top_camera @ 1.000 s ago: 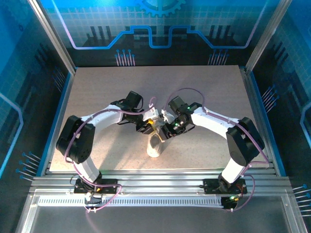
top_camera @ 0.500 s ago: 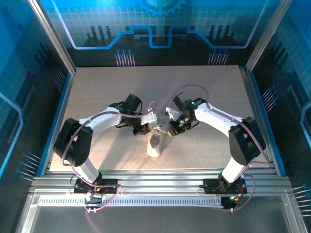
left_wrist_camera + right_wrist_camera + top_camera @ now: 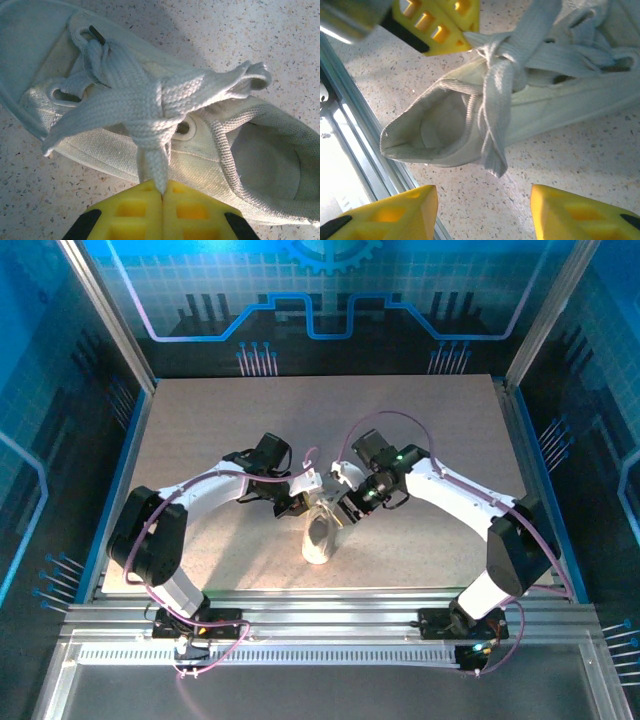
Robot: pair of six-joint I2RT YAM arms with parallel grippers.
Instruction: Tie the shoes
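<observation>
The shoe, a small white sneaker, lies mid-table with its toe towards the far wall. In the left wrist view a knot of flat white lace sits over the shoe. My left gripper is shut on the lace strand coming out of that knot, and it stands at the shoe's left. My right gripper hovers at the shoe's right. In the right wrist view it is open, with bare table between its yellow fingers. A lace loop hangs free over the shoe's side.
An aluminium rail runs close behind the shoe's heel along the table's near edge. The left gripper's yellow fingers show at the top of the right wrist view. Blue walls enclose the speckled tabletop.
Both grippers pulled apart from above the shoe. The right gripper then opened, dropped its lace loop and rose a little. The left gripper closed on its strand.
</observation>
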